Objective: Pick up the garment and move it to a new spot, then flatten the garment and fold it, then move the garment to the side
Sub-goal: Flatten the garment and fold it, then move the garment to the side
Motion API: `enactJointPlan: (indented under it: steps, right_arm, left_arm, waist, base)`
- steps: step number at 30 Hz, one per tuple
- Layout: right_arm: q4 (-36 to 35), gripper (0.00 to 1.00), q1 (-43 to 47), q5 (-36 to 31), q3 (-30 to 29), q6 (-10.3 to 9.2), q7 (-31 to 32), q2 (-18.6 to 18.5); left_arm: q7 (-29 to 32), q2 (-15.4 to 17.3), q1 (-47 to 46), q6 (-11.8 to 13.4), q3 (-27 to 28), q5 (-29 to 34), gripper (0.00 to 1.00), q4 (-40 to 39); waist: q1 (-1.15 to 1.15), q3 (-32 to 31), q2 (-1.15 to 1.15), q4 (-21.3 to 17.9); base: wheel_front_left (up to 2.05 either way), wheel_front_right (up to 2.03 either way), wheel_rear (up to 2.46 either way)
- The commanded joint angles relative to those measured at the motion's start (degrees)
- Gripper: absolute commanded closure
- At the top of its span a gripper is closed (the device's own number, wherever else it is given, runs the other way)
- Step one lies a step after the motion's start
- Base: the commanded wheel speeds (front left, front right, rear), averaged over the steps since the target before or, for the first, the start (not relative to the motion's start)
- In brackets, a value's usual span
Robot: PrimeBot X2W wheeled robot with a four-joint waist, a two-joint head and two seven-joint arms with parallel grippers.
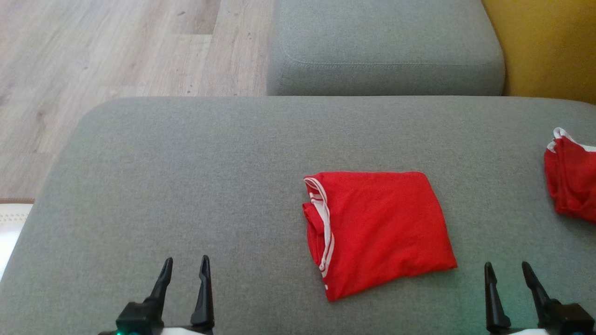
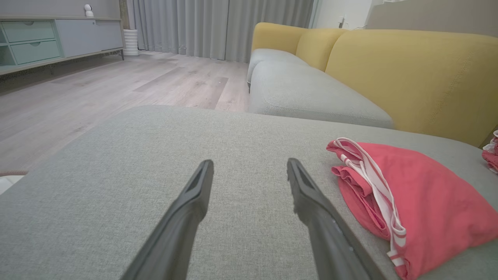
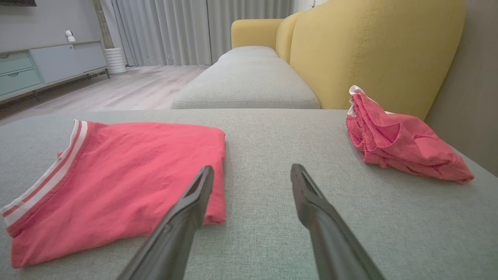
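A grey sofa seat (image 1: 186, 186) spanned the frame, with wooden floor (image 1: 116, 46) upper left and a yellow backrest (image 1: 549, 46) upper right. The folded red garment (image 1: 379, 230) lay right of centre. A second red cloth (image 1: 572, 181) was cut off by the right edge. The left gripper (image 1: 186, 260) and right gripper (image 1: 507, 265) gaped empty at the bottom.

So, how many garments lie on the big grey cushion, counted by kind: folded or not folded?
Folded red garment: 1
Bunched red garment: 1
Total: 2

Left gripper (image 1: 186, 259): my two long, dark, tapered fingers (image 1: 203, 293); black base; maybe a teal light.
Right gripper (image 1: 507, 264): same; white wrist.
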Motion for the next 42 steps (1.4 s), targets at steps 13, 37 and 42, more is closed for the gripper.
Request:
enactJointPlan:
  steps: [13,37,42]
  right_arm:
    - [-0.7,0.00,-2.5,0.3,1.8,0.43,-1.1,-0.4]
    - [10.9,0.00,-23.2,11.2,2.8,0.43,29.2,-1.0]
    - [19.7,0.00,-28.9,9.0,0.4,0.43,34.3,-0.8]
  left_arm:
    - [-0.7,-0.6,-1.6,-1.0,2.8,1.2,0.00,-1.2]
    - [-0.7,-0.7,-3.9,-1.6,-0.1,0.7,0.00,-0.3]
    - [-0.7,-0.7,-5.1,-1.2,-1.8,0.1,0.00,0.3]
  waist:
    - [0.00,0.4,0.00,0.5]
    - [0.00,4.0,0.00,3.4]
    - [0.00,5.0,0.00,5.6]
  base:
    - [0.00,0.00,0.00]
    - [0.00,0.00,0.00]
    - [0.00,0.00,0.00]
